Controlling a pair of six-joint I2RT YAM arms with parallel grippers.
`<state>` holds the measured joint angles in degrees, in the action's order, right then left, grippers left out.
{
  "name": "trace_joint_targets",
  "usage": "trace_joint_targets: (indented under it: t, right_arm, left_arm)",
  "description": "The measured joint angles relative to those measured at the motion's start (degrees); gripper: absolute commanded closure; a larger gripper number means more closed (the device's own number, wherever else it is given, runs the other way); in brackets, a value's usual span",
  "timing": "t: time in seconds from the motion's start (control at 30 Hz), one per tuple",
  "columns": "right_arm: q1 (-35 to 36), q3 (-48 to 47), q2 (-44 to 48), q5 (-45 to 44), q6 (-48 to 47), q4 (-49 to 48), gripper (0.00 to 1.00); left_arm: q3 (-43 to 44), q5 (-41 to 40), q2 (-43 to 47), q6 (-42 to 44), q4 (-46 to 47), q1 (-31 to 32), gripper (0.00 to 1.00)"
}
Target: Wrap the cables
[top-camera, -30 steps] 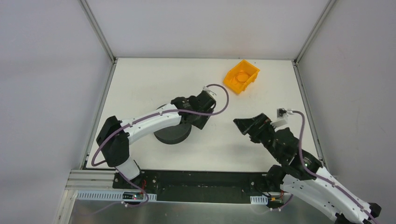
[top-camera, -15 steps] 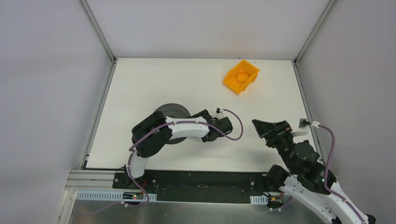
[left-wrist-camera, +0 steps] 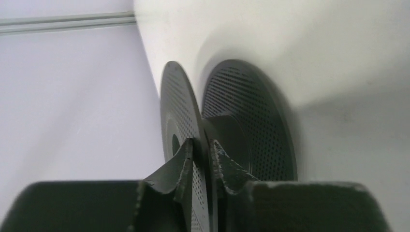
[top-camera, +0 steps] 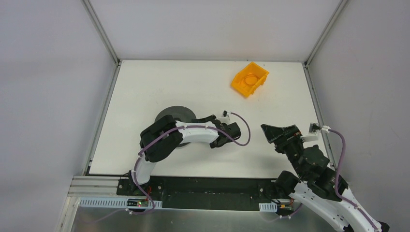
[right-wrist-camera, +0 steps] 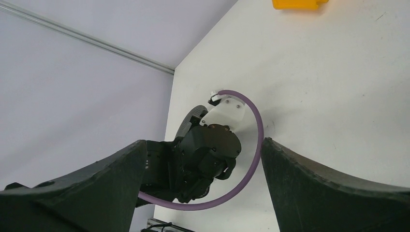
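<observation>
A black spool (top-camera: 169,115) with perforated flanges lies on the white table (top-camera: 145,87) left of centre. In the left wrist view my left gripper (left-wrist-camera: 202,147) is shut on the spool's nearer flange (left-wrist-camera: 175,101), one finger on each face; the other flange (left-wrist-camera: 254,121) rests against the table. From above, the left forearm (top-camera: 193,133) hides those fingers. My right gripper (top-camera: 270,131) hovers open at the right, nothing between its fingers (right-wrist-camera: 309,179), facing the left arm (right-wrist-camera: 208,150). The cables are in view.
A yellow bin (top-camera: 249,79) with a round thing inside stands at the back right, its edge also showing in the right wrist view as the bin (right-wrist-camera: 297,4). A purple cable (top-camera: 244,130) loops off the left wrist. Grey walls enclose the table on three sides.
The left arm turned and came down, and its jaws closed onto the spool's flange; the spool now lies further back. The right arm pulled back to the right, then stayed still.
</observation>
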<state>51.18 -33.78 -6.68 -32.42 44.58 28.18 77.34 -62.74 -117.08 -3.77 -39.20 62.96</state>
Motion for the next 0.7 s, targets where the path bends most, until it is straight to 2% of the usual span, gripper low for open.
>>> trace_joint_targets:
  t: [0.07,0.17,0.27,0.53,0.7]
  right_arm:
    - [0.00,0.11,-0.11,-0.17,0.02,-0.02,0.09]
    - [0.00,0.68,-0.44,-0.24,0.17,-0.13,0.09]
    - [0.00,1.09,-1.44,-0.17,0.37,-0.20,0.10]
    - [0.00,1.14,-4.44,-0.15,0.46,-1.07,0.10]
    - [0.00,1.14,-5.86,-0.17,0.50,-1.40,0.10]
  left_arm:
    - [0.37,-1.55,0.22,0.33,-0.39,0.02,1.00]
    - [1.90,-1.90,2.14,0.52,-1.92,-0.09,1.00]
    - [5.11,1.73,6.21,0.46,-3.67,-0.15,1.00]
    - [15.63,19.26,18.58,-4.28,-5.88,-1.33,1.00]
    - [16.57,34.91,22.08,-9.25,-7.45,-8.79,1.00]
